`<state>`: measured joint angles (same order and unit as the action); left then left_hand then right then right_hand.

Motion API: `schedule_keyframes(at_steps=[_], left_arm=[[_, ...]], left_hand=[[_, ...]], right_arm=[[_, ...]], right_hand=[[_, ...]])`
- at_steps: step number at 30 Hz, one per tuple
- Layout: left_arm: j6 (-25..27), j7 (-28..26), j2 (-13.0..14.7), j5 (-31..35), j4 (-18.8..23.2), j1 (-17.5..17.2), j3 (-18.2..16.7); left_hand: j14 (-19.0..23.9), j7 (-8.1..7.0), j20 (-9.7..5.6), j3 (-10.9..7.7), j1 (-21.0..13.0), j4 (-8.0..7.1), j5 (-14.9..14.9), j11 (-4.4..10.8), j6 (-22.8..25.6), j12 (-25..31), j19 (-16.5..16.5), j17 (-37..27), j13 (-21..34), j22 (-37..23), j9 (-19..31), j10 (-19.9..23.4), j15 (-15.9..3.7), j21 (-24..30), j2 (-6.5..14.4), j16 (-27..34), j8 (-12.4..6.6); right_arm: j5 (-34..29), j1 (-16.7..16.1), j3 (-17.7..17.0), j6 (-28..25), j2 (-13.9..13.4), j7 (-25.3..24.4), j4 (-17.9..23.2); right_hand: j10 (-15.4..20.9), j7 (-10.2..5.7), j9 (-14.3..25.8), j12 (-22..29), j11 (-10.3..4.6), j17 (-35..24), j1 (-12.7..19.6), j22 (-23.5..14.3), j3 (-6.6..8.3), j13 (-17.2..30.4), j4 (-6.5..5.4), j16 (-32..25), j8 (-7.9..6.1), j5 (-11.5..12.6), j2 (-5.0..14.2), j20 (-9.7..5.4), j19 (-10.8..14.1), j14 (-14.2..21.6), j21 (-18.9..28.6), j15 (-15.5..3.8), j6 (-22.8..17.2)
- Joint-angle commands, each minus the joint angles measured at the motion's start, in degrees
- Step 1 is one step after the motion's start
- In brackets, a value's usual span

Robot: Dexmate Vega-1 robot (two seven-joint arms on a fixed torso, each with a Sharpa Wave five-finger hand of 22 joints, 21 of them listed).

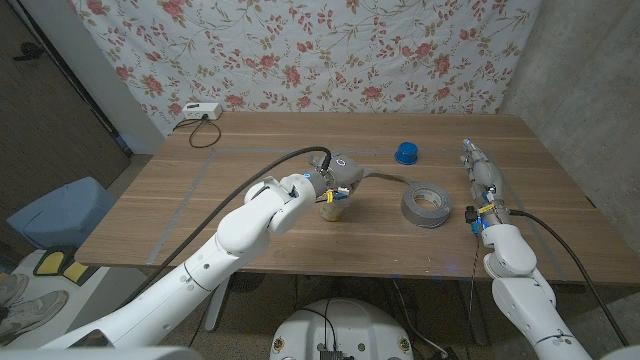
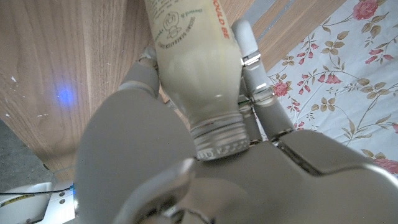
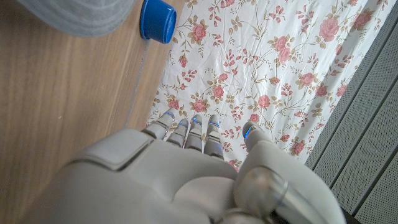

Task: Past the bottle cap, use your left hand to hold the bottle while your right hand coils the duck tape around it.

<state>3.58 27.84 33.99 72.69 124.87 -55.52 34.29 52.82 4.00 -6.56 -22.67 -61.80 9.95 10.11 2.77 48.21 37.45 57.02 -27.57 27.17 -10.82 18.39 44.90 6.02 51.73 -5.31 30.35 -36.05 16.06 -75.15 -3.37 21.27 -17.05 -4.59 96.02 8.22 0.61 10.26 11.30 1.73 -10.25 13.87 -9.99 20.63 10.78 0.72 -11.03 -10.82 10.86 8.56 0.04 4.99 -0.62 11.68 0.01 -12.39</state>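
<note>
So my right hand [image 3: 186,180] takes up the lower part of the right wrist view, fingers [image 3: 196,134] held straight and close together, nothing in them. Beyond them there's the wooden table [image 3: 62,93], with the blue bottle cap [image 3: 157,20] sitting on it just beside the grey duck tape roll [image 3: 81,14]. A floral cloth [image 3: 280,62] hangs behind the table.

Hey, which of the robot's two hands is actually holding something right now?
The left hand: it grips the bottle at mid-table. The right hand holds nothing, its fingers stretched out straight beside the tape roll.
</note>
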Motion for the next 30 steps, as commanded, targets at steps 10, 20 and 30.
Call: schedule_keyframes(at_steps=[10,20,30], left_arm=[[-0.91,-50.68,-2.67,-29.94,-9.24,-8.74,-9.33],[-8.18,-62.69,-4.18,-40.97,-14.91,-9.11,-10.14],[-17.81,-66.72,-6.7,-52.28,-22.0,-7.36,-10.9]], left_hand=[[19.29,0.19,-4.45,-0.59,-12.27,-0.46,0.56,2.38,0.92,5.41,1.27,-0.82,7.39,-0.12,0.18,3.08,-19.22,0.95,10.85,-0.27,-0.05],[19.53,0.2,-4.62,-0.57,-12.33,-0.71,0.86,2.35,0.99,5.46,1.12,-1.28,7.87,-0.17,0.42,3.27,-19.21,1.45,10.54,-0.58,-0.13],[19.78,0.3,-4.67,-0.64,-12.5,-0.94,1.16,1.1,0.88,5.31,0.84,-1.79,8.49,-0.18,0.71,2.86,-19.22,1.98,10.5,-0.95,-0.13]], right_arm=[[-7.42,-1.17,1.34,-6.02,-2.91,-4.47,4.68],[-17.23,-3.34,2.85,-16.81,-6.01,-8.89,12.43],[-27.47,-5.66,5.22,-32.14,-8.26,-10.75,21.28]], right_hand=[[0.32,0.27,0.2,0.07,0.23,0.01,1.13,-0.2,0.67,0.25,1.26,-0.06,-0.05,0.29,-0.62,0.94,1.3,0.35,0.36,0.52,-0.4],[1.38,-0.05,0.27,0.36,1.04,-0.01,4.28,-0.18,1.27,0.28,4.88,-0.65,-0.57,-0.31,-2.66,2.95,2.68,3.01,0.51,1.86,-1.44],[4.11,0.12,0.52,1.16,1.76,-0.36,6.57,-0.39,1.38,0.59,7.4,-1.75,-1.08,-0.63,-4.06,6.23,4.54,7.31,0.92,2.14,-3.48]])
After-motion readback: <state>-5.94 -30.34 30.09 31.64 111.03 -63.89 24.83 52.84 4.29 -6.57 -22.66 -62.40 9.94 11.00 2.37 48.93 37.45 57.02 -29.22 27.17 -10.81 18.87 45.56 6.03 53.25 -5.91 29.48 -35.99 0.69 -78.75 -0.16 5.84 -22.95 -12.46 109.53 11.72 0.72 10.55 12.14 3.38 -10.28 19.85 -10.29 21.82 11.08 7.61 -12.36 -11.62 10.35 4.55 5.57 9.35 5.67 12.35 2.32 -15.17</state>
